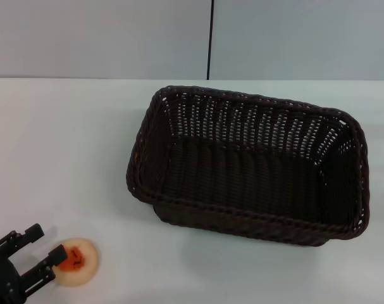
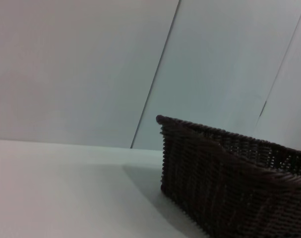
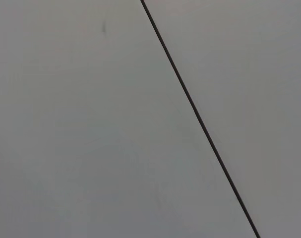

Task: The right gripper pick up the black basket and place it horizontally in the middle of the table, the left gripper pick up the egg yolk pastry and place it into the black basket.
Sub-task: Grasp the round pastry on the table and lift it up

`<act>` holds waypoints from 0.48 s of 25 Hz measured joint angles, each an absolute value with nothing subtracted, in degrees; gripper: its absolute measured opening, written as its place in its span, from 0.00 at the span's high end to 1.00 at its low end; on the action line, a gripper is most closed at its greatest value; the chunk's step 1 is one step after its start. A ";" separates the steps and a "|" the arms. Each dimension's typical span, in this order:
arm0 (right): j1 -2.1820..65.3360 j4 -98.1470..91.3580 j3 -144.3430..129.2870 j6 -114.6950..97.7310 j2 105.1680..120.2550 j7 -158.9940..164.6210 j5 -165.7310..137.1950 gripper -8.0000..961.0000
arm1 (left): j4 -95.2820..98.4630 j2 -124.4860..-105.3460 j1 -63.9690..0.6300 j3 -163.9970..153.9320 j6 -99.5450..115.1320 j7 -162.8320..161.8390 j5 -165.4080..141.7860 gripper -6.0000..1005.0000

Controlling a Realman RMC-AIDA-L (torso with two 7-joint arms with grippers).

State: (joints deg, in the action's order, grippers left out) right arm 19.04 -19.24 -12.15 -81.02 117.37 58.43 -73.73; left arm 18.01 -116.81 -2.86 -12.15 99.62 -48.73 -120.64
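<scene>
The black basket (image 1: 207, 209) stands empty on the white table (image 1: 59, 152), right of the middle, long side across the head view. It also shows in the left wrist view (image 2: 229, 183). The egg yolk pastry (image 1: 81, 263) lies on the table at the front left, well clear of the basket. My left gripper (image 1: 46, 246) is open at the bottom left corner, low over the table. One finger (image 1: 54, 258) overlaps the pastry's left edge, and the other is off to its left. The right gripper is out of view.
A grey wall with a dark vertical seam (image 1: 210, 38) rises behind the table's far edge. The right wrist view shows only this wall and the seam (image 3: 200, 124). Bare tabletop lies between the pastry and the basket.
</scene>
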 joint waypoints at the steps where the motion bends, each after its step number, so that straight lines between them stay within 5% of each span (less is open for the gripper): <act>1: 19.06 -19.22 -12.14 -80.96 117.38 58.43 -73.73 0.56 | 18.00 -116.82 -2.87 -12.23 99.47 -48.73 -120.64 0.36; 12: 19.66 -19.16 -12.04 -79.72 117.42 58.38 -73.73 0.56 | 17.75 -117.27 -4.04 -14.25 97.21 -48.91 -123.66 0.40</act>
State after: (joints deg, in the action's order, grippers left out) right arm 19.66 -19.16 -12.04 -79.72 117.42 58.38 -73.73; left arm 17.75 -117.27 -4.04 -14.25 97.21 -48.91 -123.66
